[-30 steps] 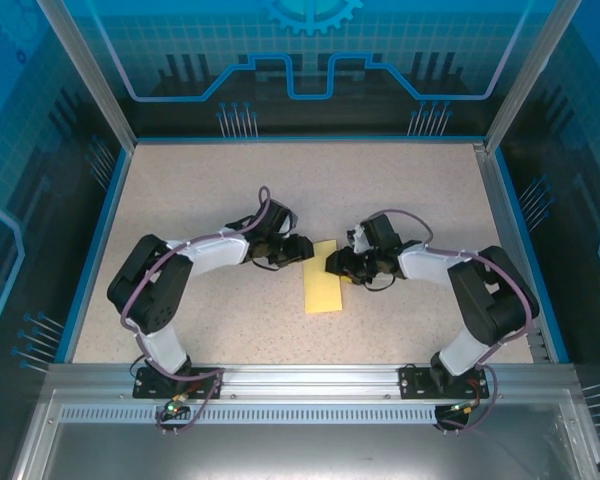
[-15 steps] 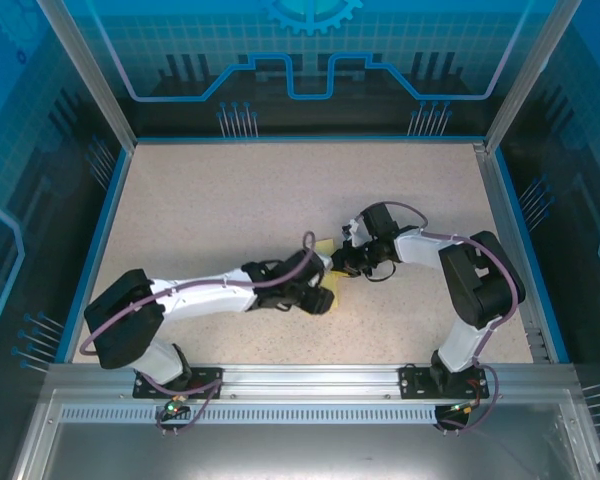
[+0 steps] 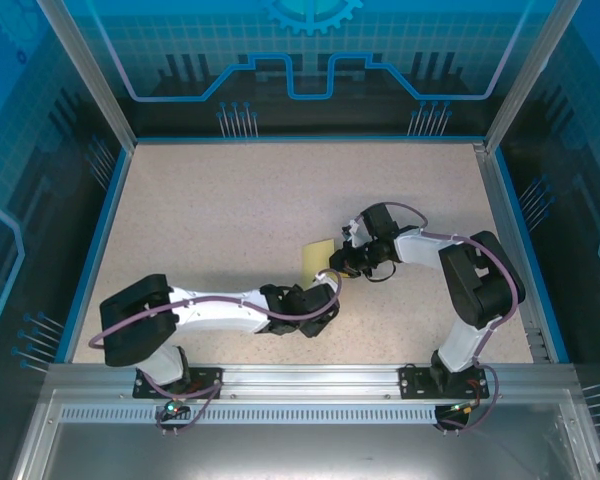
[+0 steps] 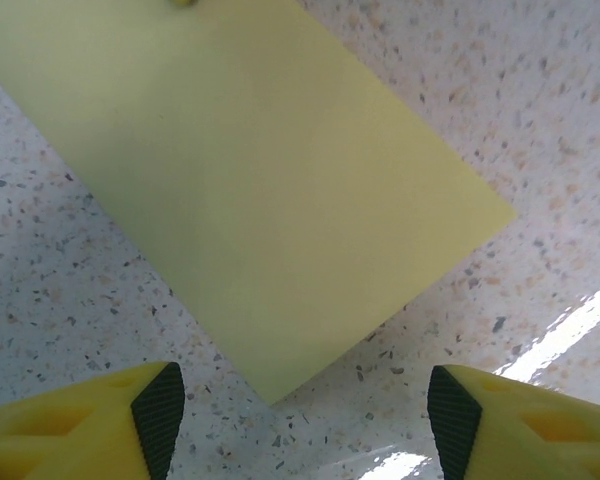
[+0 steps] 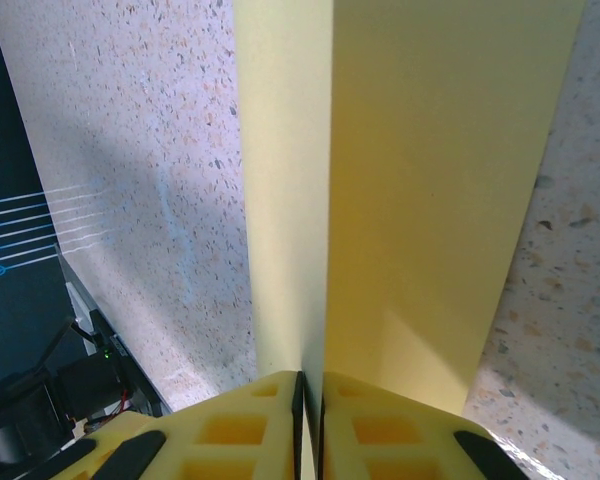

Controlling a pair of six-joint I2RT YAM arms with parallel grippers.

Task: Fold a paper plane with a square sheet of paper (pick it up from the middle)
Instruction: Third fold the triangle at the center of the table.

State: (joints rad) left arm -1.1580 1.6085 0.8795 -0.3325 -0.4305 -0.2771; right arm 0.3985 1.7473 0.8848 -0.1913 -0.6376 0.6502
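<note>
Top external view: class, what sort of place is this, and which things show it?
Probably a robot lab or demo cell: a speckled table walled by blue printed panels, with a left arm and right arm bolted to a metal rail at its near edge.

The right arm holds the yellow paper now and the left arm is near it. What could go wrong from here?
1. The right jaws pinch the square sheet of paper at one edge only, so it could slip or twist when it is moved.
2. The left jaws stand open just short of a corner of the sheet; closing there may crumple it.
</note>
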